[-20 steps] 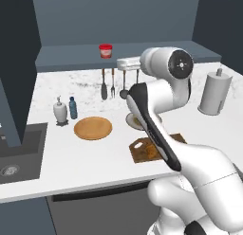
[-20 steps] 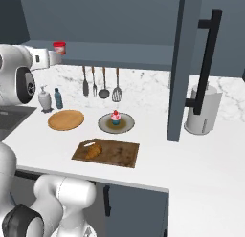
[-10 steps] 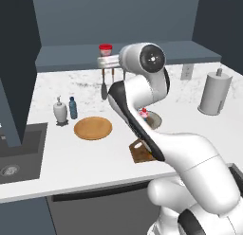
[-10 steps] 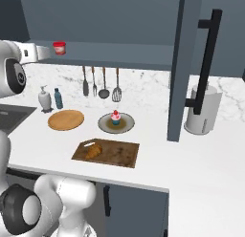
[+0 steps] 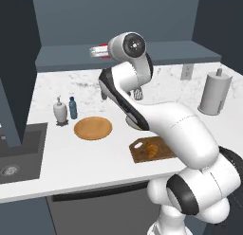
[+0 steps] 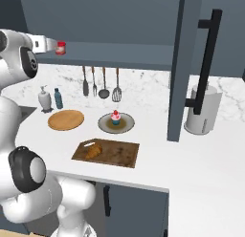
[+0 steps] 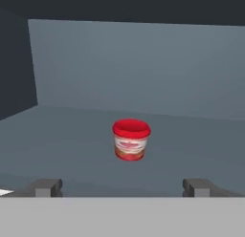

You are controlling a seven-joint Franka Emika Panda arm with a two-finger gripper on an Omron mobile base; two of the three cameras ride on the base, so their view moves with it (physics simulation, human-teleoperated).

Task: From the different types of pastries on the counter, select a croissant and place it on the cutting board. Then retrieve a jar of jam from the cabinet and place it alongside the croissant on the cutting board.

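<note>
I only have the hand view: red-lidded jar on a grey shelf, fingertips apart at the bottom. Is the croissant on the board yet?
Observer: Yes. The croissant lies on the cutting board, toward its left end in the right base view.
Operator: End effector touching the jar?
Observer: No. The open end effector stops just short of the jar of jam on the cabinet ledge.
Operator: Other pastry?
Observer: The cupcake sits on a light grey plate behind the board.

The white arm rises from its base, bends back at the elbow and reaches up toward 11 o'clock in the left base view. Its tool [image 7: 122, 187] is held level, fingers [image 7: 47, 187] spread fully apart, gripping nothing.
</note>
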